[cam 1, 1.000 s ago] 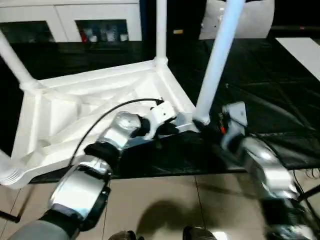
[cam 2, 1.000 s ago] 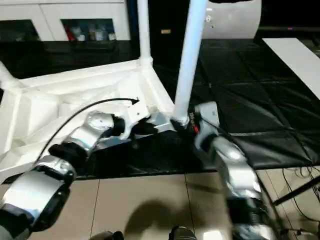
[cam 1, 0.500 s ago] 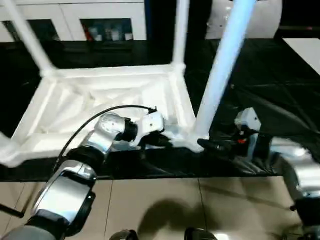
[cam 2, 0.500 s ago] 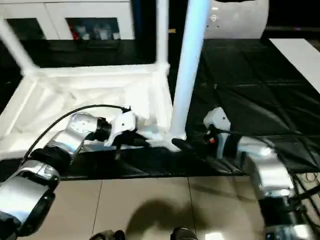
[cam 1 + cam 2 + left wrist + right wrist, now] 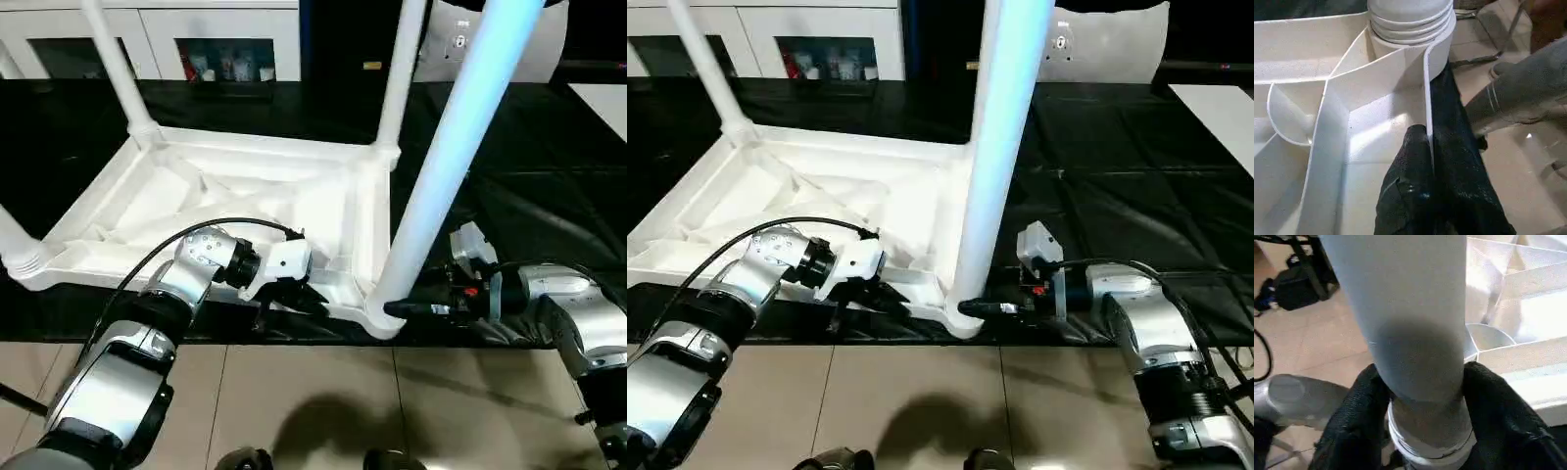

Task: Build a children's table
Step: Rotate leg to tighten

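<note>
The children's table lies upside down on the black tabletop, legs up; the nearest leg stands in its 5 o'clock corner socket, right gripper grasping its base; left gripper is clenched on the near rim.

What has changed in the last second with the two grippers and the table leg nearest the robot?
The right gripper swung from beside the near leg to level at its base and closed around it. The left gripper stayed shut on the rim of the table top. The leg stayed upright in its corner socket. The camera shifted too.
</note>
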You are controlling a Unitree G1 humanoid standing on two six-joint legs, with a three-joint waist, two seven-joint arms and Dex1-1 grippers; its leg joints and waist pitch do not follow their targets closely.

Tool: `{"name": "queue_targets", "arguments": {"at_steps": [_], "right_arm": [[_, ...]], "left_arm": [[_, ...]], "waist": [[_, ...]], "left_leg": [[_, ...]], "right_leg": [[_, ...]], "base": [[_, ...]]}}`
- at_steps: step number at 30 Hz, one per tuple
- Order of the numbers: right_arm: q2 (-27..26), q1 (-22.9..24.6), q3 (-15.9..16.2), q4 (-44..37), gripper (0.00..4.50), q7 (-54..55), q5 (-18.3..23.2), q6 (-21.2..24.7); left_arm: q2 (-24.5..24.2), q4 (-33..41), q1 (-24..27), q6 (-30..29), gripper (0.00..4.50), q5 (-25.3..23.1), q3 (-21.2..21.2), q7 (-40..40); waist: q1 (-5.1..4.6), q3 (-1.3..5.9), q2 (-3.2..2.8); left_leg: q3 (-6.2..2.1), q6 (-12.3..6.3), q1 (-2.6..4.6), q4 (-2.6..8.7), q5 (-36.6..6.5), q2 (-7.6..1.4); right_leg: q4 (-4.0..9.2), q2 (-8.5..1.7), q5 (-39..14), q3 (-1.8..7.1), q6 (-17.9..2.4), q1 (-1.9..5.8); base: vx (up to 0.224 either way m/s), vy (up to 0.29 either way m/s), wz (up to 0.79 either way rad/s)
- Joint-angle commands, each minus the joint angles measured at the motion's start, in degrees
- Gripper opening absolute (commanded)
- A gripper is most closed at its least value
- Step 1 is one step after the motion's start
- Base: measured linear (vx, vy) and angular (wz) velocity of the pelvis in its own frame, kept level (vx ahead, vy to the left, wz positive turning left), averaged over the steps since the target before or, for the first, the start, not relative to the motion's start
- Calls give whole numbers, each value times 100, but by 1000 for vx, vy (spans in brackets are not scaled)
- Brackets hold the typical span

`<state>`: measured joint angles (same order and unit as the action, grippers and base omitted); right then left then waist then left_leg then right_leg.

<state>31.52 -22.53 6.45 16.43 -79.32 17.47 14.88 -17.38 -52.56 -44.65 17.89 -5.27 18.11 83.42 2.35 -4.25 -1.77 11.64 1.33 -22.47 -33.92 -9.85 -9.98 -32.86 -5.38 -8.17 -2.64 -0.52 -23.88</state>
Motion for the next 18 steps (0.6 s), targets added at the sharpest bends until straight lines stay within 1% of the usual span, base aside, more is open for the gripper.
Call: {"name": "queue_targets", "arguments": {"at_steps": [1,2,3,5,9,11,12,13,14,15,16,17,18], "right_arm": [[39,-80,97,-28,201,-217,94,37],[40,-95,123,-1,198,-269,95,42],[41,-105,150,19,198,-327,103,64],[38,-115,165,40,195,-378,104,78],[15,-35,216,-65,195,-414,127,148],[-42,49,191,-183,194,-311,227,288],[-115,124,165,-332,194,-127,292,456],[-167,175,148,-436,194,3,332,571],[-365,292,170,-680,194,563,238,820],[-365,292,170,-680,194,563,238,820],[-491,338,208,-768,194,883,109,853],[-715,369,220,-834,194,1381,-62,927],[-1058,371,180,-881,194,1981,-184,1064]], "left_arm": [[13,134,17,73,0,-58,172,97],[6,134,15,71,0,-50,168,107],[3,129,11,64,0,-40,158,104],[2,121,7,61,0,-32,149,105],[59,100,3,-117,0,59,47,18],[138,81,-34,-289,0,70,-27,-173],[199,49,-83,-403,0,36,-57,-398],[240,25,-117,-478,0,13,-76,-553],[396,-35,-233,-795,0,12,-172,-979],[396,-35,-233,-795,0,12,-172,-979],[477,-53,-289,-933,0,36,-223,-1137],[587,-77,-364,-1152,0,51,-280,-1369],[726,-96,-446,-1361,0,85,-333,-1596]], "waist": [[7,400,189],[-1,393,188],[-9,388,173],[-10,388,181],[-9,385,186],[-8,374,192],[-3,372,194],[8,365,199],[3,348,210],[-3,334,207],[-22,327,205],[-59,316,214],[-82,302,214]], "left_leg": [[-114,-503,144,402,-1423,-339],[-105,-497,151,407,-1444,-339],[-100,-488,156,402,-1462,-336],[-102,-462,162,409,-1470,-340],[-99,-487,151,407,-1428,-332],[-97,-499,151,408,-1437,-332],[-96,-495,154,409,-1445,-333],[-99,-487,161,411,-1460,-334],[-105,-455,156,426,-1532,-331],[-104,-411,157,442,-1541,-333],[-125,-330,174,447,-1693,-321],[-143,-229,178,453,-1856,-301],[-147,-180,186,452,-1949,-295]], "right_leg": [[352,-308,-2034,171,-1337,255],[370,-304,-2102,176,-1320,244],[378,-301,-2145,178,-1307,229],[377,-292,-2086,176,-1313,231],[364,-291,-1970,180,-1328,236],[377,-293,-2033,180,-1323,234],[381,-291,-2064,181,-1310,233],[387,-288,-2137,183,-1294,222],[404,-293,-2326,180,-1230,220],[415,-276,-2397,191,-1167,212],[437,-290,-2647,180,-1124,190],[471,-299,-2996,169,-1000,181],[496,-298,-3162,173,-936,152]], "base": [[0,0,0],[0,0,0],[0,0,0],[0,0,0],[0,0,0],[0,0,0],[0,0,0],[0,0,0],[0,0,0],[0,0,0],[0,0,0],[0,0,0],[0,0,0]]}}
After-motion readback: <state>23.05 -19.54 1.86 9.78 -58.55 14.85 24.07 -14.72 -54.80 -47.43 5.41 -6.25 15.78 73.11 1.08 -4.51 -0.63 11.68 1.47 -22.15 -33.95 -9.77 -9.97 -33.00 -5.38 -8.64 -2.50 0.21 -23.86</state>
